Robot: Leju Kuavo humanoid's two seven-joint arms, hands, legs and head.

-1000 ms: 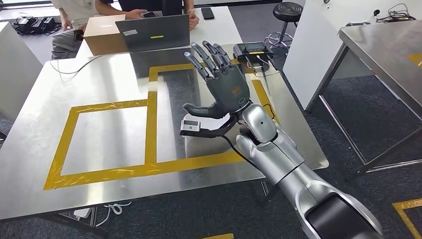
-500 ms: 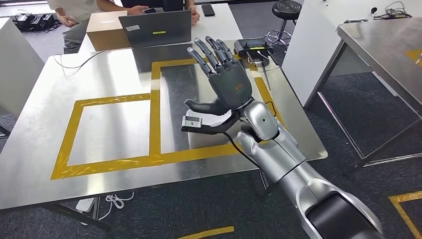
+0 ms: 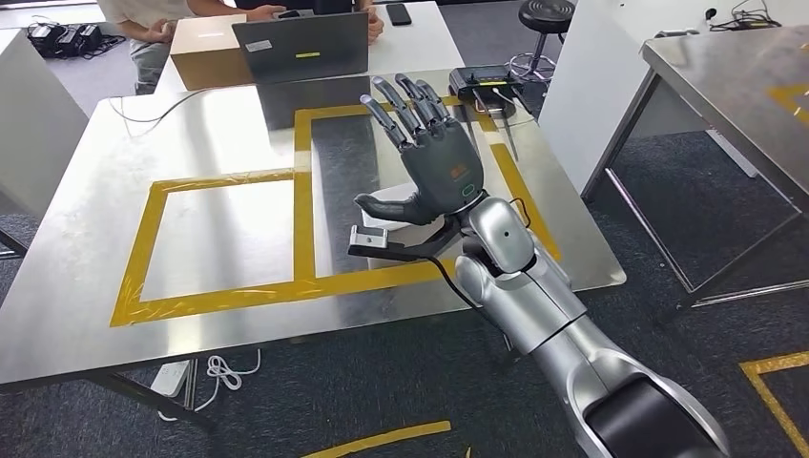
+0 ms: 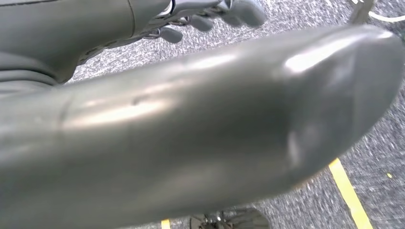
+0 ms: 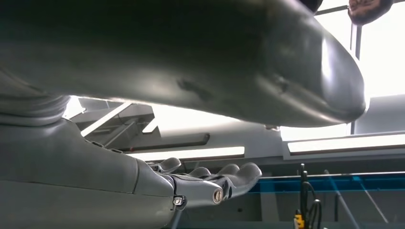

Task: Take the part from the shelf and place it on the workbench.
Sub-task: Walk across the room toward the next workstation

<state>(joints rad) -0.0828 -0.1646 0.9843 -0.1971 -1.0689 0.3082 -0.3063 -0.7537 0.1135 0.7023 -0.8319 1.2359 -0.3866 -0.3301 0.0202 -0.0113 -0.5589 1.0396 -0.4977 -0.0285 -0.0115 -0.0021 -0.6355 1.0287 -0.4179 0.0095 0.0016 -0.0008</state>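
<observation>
My right hand [image 3: 434, 157] is raised over the right part of the steel workbench [image 3: 219, 134], back of the hand facing me, fingers spread and nothing in it. The right wrist view shows its thumb [image 5: 267, 62] and fingers [image 5: 224, 179] stretched out against the ceiling lights. Under the palm lies a pale patch [image 3: 391, 205] on the metal; I cannot tell whether it is a thing or a reflection. My left hand [image 4: 200, 119] hangs over the grey carpet, with its thumb large in the left wrist view and its fingers [image 4: 210, 16] holding nothing.
Yellow tape [image 3: 301, 181] marks two rectangles on the bench. At its far edge stand a laptop [image 3: 303, 48], a cardboard box [image 3: 202, 52] and a black device [image 3: 487, 81]. A person [image 3: 153, 14] sits behind. A second steel table [image 3: 725, 76] stands to the right.
The whole picture has shifted, so the camera moved: the workbench now sits higher and more floor shows in front. My right hand stays raised and spread.
</observation>
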